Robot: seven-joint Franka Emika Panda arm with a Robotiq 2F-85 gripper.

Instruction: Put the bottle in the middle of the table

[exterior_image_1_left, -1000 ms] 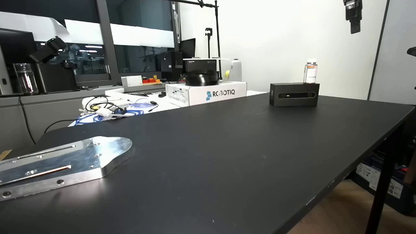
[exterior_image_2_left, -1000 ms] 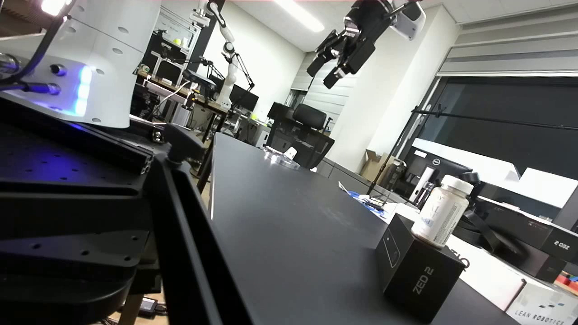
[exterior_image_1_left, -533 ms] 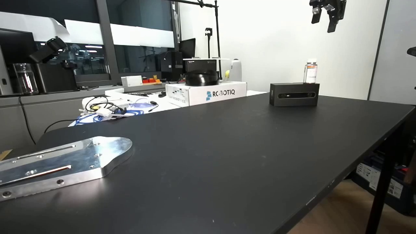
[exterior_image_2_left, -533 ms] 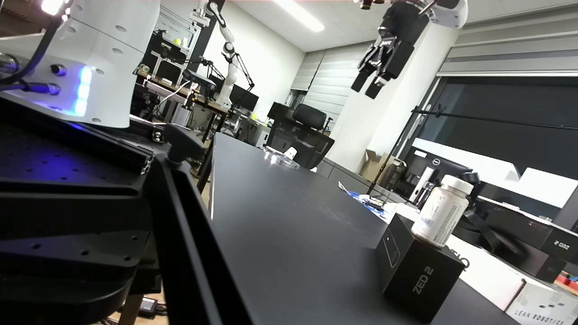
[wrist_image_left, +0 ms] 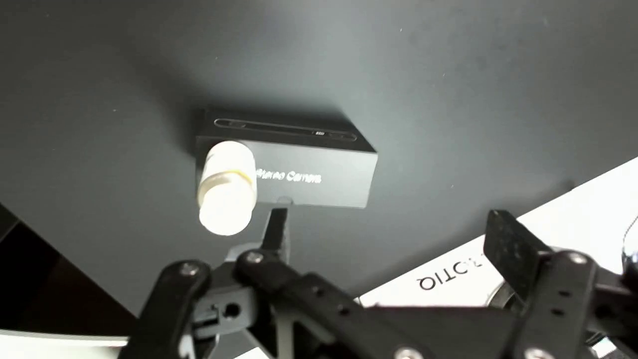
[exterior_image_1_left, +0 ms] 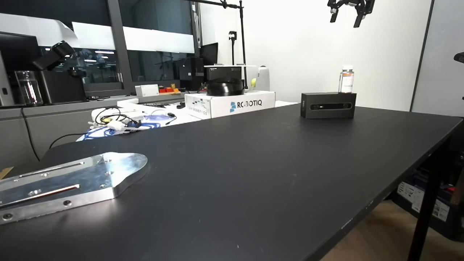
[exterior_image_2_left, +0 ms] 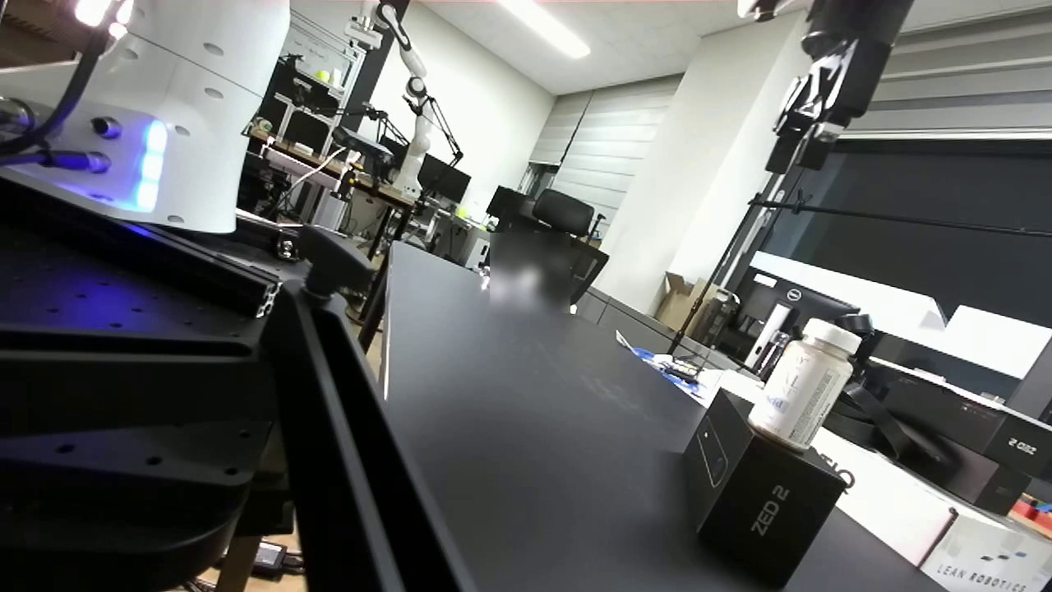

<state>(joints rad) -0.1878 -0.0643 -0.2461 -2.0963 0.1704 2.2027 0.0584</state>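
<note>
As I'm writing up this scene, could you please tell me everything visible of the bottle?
The bottle looks like translucent plastic, with a white cap on and a white label, orange near its top; most print is too small to read. It stands upright near one end of the top of the black box, the only thing seen touching it. The open gripper is higher up, apart from it.

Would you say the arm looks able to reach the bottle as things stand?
Probably yes: nothing visible blocks the open end effector from descending to the bottle, upright on the box. It may need to shift sideways first, as the wrist view shows the bottle to one side.
</note>
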